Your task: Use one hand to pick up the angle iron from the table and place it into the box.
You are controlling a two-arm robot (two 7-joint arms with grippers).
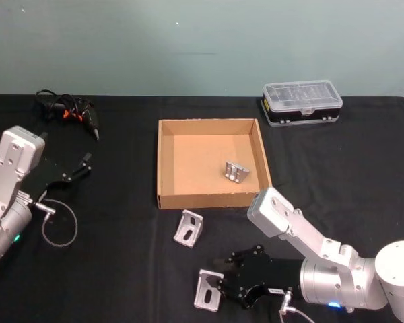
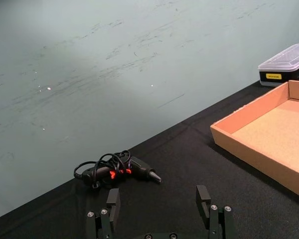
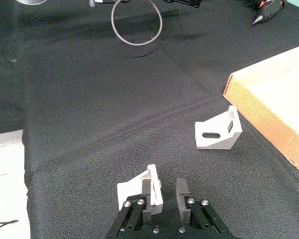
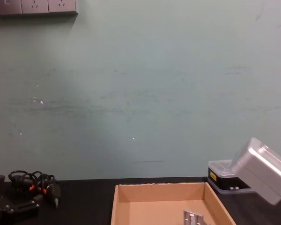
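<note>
Silver-grey boxy links are seen on both arms, the left arm (image 1: 13, 175) at nine o'clock, the right arm (image 1: 303, 235) at five. The left gripper (image 1: 79, 168) and right gripper (image 1: 223, 286) are finished in black, with bright screw heads (image 3: 189, 201) dotted on the knuckles. A thin grey cable (image 3: 137, 45) is looped from the left wrist, and a blue light (image 1: 334, 305) is lit on the right arm's rounded joint.

Three angle irons (image 1: 236, 171) (image 1: 188, 229) (image 1: 205, 291), one box (image 1: 163, 165), one plastic case (image 1: 301, 102), one corded tool (image 1: 74, 111).
</note>
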